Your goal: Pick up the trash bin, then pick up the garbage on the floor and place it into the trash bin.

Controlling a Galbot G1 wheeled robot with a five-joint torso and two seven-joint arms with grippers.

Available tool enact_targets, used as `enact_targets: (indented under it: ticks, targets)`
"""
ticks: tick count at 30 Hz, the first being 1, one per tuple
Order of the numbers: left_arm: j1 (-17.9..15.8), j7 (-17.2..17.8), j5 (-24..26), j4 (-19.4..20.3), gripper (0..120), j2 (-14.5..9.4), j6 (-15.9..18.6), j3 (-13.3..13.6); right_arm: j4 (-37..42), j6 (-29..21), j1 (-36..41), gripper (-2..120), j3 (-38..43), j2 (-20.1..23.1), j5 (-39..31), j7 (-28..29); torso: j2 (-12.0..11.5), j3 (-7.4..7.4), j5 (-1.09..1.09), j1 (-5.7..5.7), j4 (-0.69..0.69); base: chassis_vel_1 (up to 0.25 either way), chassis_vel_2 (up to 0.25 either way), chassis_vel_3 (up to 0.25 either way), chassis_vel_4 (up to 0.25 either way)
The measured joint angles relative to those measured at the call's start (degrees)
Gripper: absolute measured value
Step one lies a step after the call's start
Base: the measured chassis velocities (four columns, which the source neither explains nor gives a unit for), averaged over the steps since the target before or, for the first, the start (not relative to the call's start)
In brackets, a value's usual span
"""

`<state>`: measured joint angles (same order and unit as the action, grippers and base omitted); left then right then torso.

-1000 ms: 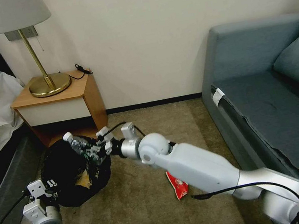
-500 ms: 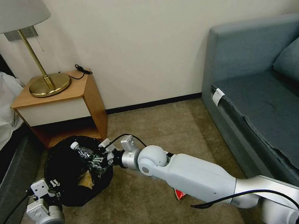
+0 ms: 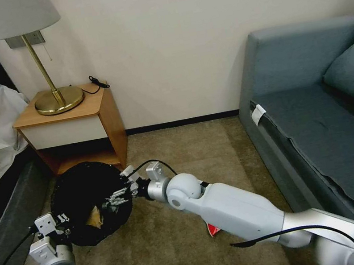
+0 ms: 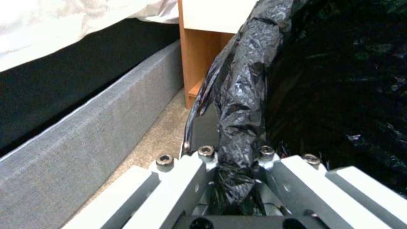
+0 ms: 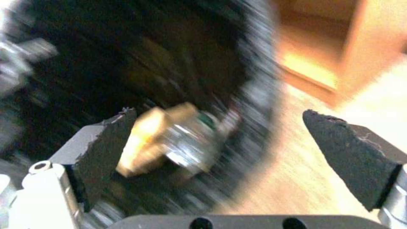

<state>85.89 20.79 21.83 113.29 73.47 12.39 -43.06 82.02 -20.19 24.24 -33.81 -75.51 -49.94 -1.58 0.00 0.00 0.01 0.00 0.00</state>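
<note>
Lying binned, maybe green-labelled bottle (image 5: 186, 143)

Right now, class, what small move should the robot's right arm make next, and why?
Probably draw the right gripper back out of the trash bin. Its fingers are spread open with the bottle lying loose inside the bin, and a red packet still lies on the carpet. The left gripper holds the rim.
</note>
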Motion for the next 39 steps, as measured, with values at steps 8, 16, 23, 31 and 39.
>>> enact_targets:
  ticks: [8, 16, 23, 31, 39]
  targets:
    - [-0.4, 0.1, 0.3, -0.6, 2, -0.5, 0.0, -0.4, 1.8, -3.4, 2.1, 100, 0.9, 9.4, 1.9, 3.2, 0.0, 0.00, 0.01, 0.00, 0.00, 0.000, 0.000, 0.000, 0.000]
    - [-0.5, 0.0, -0.6, -1.2, 2, 0.0, 0.0, 0.8, 0.9, -4.2, 6.8, 100, 3.8, 17.4, 7.9, 4.5, 0.0, 0.00, 0.01, 0.00, 0.00, 0.000, 0.000, 0.000, 0.000]
    - [-0.3, -0.1, -0.9, -1.2, 2, 0.2, 0.0, 1.3, -2.0, -4.3, 10.2, 100, 7.1, 17.8, 10.7, 5.6, 0.0, 0.00, 0.01, 0.00, 0.00, 0.000, 0.000, 0.000, 0.000]
    - [0.1, -0.3, -0.7, -1.3, 2, -0.1, -0.1, 1.3, -3.7, -4.3, 13.9, 100, 9.4, 17.8, 11.8, 5.5, 0.0, 0.00, 0.00, 0.00, 0.00, 0.000, 0.000, 0.000, 0.000]
    - [0.7, -0.3, -0.5, -1.1, 2, -0.1, -0.4, 1.3, -5.1, -4.2, 18.1, 100, 11.6, 17.2, 14.8, 4.8, 0.0, 0.00, 0.00, 0.00, 0.00, 0.000, 0.000, 0.000, 0.000]
